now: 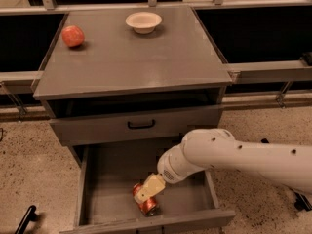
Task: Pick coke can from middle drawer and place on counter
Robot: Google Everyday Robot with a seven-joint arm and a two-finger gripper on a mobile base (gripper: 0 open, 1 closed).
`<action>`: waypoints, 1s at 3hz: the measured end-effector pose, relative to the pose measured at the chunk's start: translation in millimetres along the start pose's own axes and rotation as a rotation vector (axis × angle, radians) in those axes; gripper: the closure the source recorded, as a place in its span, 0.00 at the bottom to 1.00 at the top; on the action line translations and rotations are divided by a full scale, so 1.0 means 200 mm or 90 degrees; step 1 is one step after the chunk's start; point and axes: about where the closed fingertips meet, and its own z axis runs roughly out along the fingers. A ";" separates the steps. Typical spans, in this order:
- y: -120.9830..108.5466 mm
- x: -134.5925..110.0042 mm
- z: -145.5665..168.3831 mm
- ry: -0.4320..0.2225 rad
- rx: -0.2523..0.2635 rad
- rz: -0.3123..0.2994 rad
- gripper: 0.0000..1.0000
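Note:
The coke can (pixel 148 204) is red with a silver end and lies on its side on the floor of the open middle drawer (pixel 107 179), near the front wall. My gripper (pixel 145 193) reaches down into the drawer from the right on a white arm and sits right on the can, covering its upper part. The counter (pixel 131 57) is the grey top of the cabinet above.
A red-orange apple (pixel 72 35) sits at the counter's back left and a white bowl (pixel 143 22) at the back middle. A shut drawer front with a black handle (pixel 141 125) lies above the open drawer. A black object (pixel 24 221) lies on the speckled floor at the lower left.

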 end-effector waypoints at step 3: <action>-0.19 0.14 0.80 0.028 -0.014 -0.054 0.00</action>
